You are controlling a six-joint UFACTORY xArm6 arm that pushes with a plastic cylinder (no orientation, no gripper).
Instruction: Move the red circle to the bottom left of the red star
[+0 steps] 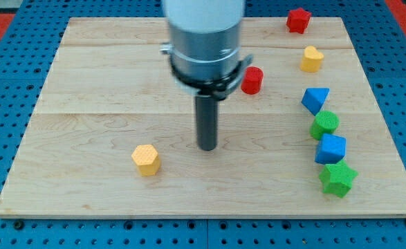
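One red circle (252,80) sat on the wooden board (85,83), and everything else could be placed from it. It lay toward the view's top, right of centre, just beside the arm's grey housing (204,38), whose clamp ring nearly met its left edge. The red star (298,20) stood up and to the view's right of the circle, near the board's top edge, well apart from it. A yellow heart (312,59) lay to the circle's right and slightly higher, between circle and star in height.

Below and to the right of the circle ran a loose column of blocks: a blue triangle (315,99), then a green circle (325,124), a blue cube (330,149) and a green star (338,179), each near the next.

The rod's tip (207,149) rested on the board down and to the left of the red circle, clear of it and touching no block. The arm carried no claw, only that bare rod, so nothing was grasped. Farther down-left of the circle, beyond the tip, sat a yellow hexagon (146,160).
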